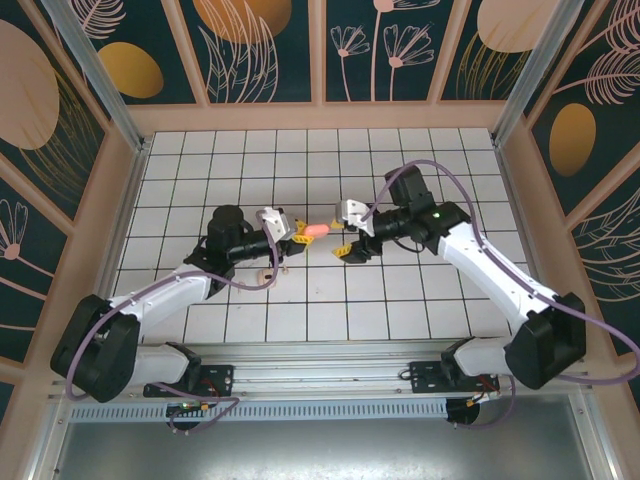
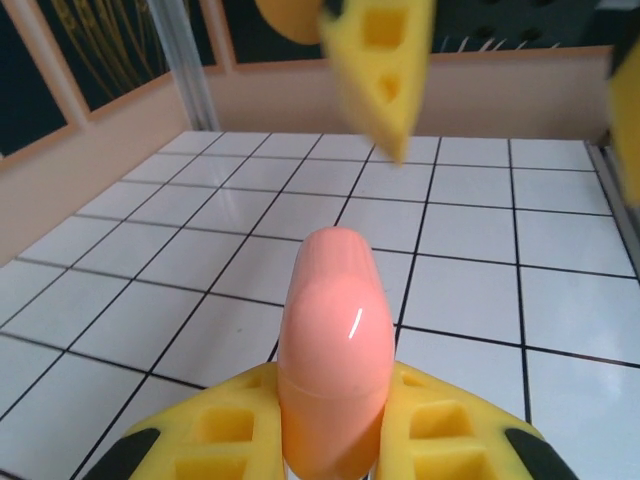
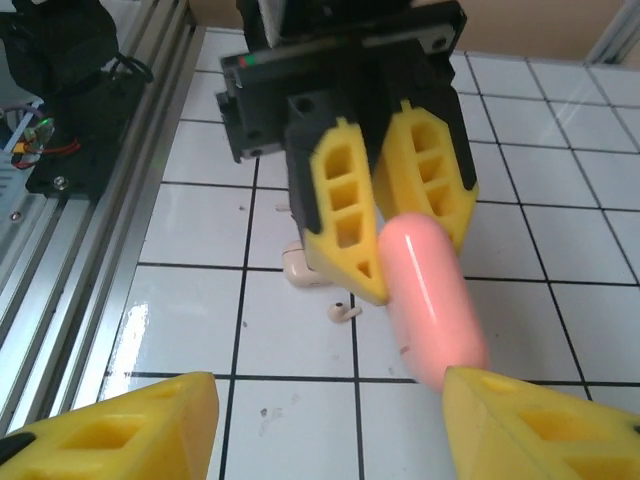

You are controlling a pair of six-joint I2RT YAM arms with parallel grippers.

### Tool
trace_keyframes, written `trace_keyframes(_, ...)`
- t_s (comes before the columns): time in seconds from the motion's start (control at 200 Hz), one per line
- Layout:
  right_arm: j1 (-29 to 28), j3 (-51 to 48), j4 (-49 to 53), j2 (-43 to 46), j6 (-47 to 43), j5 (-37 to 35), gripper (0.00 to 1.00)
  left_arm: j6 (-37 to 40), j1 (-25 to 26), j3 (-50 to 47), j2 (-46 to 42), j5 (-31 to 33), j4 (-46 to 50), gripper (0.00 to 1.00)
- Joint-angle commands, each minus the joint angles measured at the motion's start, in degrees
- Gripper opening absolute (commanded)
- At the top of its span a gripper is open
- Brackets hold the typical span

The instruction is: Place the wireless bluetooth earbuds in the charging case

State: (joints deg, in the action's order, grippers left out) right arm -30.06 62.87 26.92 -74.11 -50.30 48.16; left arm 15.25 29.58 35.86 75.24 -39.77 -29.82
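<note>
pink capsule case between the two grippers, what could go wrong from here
The glossy coral-pink capsule-shaped case sits beside one finger of the open right gripper, not centred; closing could shove it sideways out of the left gripper's end-only pinch. A drop might land on the small cream earbud below.

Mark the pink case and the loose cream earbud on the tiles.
pink case [image 3: 432, 300]: right wrist view, middle of its rounded body.
cream earbud [image 3: 343, 312]: right wrist view, centre of the small bud.
</note>
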Motion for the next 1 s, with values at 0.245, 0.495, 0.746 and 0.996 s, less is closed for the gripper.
trace_keyframes(0.245, 5.73, -15.45, -45.03, 4.80, 51.20, -18.63, 0.59, -24.07, -0.09, 10.82, 10.95, 5.51, 2.29, 0.06)
trace_keyframes(0.495, 8.29, -18.98, -42.95, 9.16, 64.30, -35.55, 0.59, -42.05, -0.01, 19.50, 19.60, 7.19, 5.74, 0.03)
trace_keyframes(0.746, 8.97, -28.64, -48.57, 10.33, 76.19, -42.84, 0.59, -55.75, 0.99, 29.37, 27.07, 12.13, 10.81, 0.03)
trace_keyframes(0.996, 9.06, -28.11, -46.73, 8.71, 76.68, -41.35, 0.59, -61.72, 4.76, 38.87, 37.02, 12.60, 15.83, 0.03)
